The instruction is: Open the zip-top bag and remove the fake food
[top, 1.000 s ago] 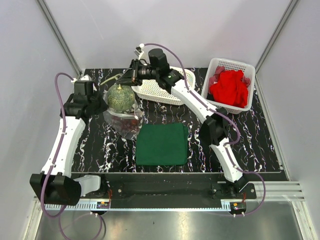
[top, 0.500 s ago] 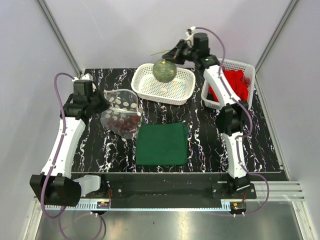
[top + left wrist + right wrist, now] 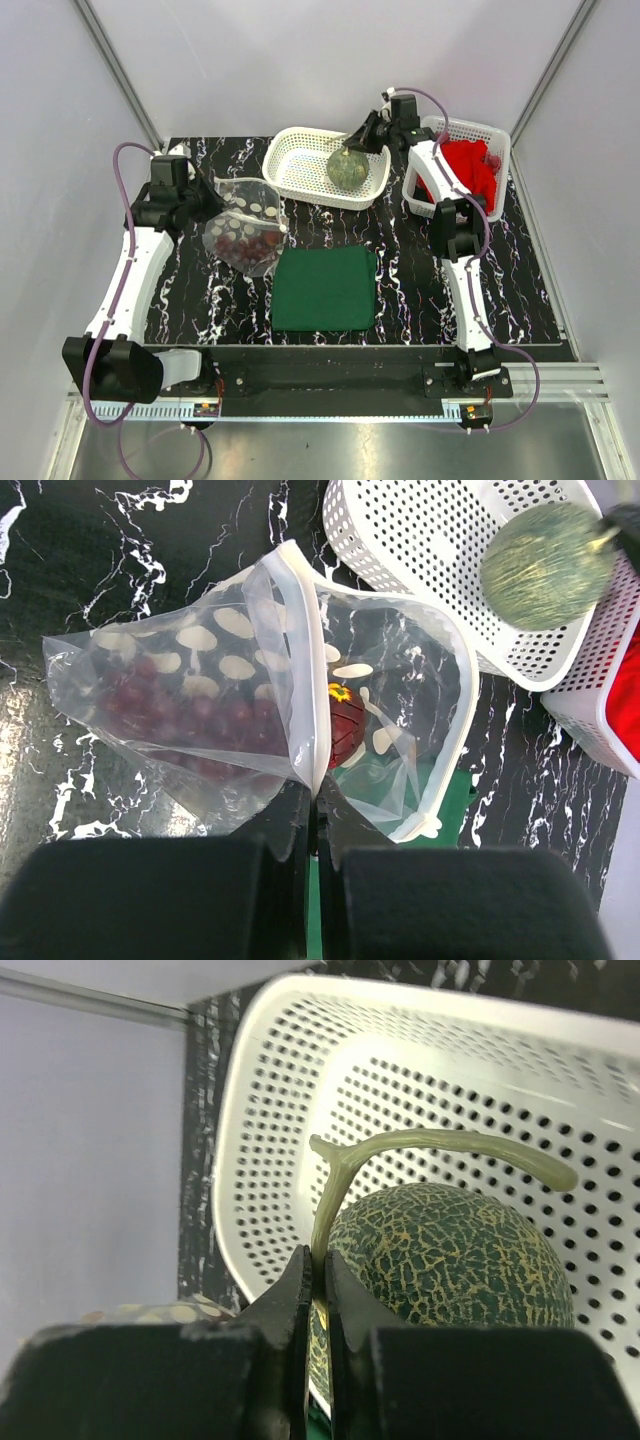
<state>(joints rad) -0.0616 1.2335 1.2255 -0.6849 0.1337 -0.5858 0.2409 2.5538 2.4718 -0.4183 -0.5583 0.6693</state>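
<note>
Top view: zip-top bag hangs from L gripper over black marbled table at approx 9 o'clock, its lower tip just beside top-left corner of green cloth, which sits at 6. L gripper is clenched on bag's white zip rim, fingers pressed tight w/ plastic btw them, and bag's mouth gapes wide. Inside bag: heap of dark red berries at closed end, plus a red piece w/ yellow mark nr the mouth. R gripper is pinched on pale stem of fake melon, out of the bag, over right end of white basket at 12 o'clock. Can't tell if melon touches basket floor. 2nd basket at 2 o'clock holds red cloth and stands just beside 1st basket's right end
</note>
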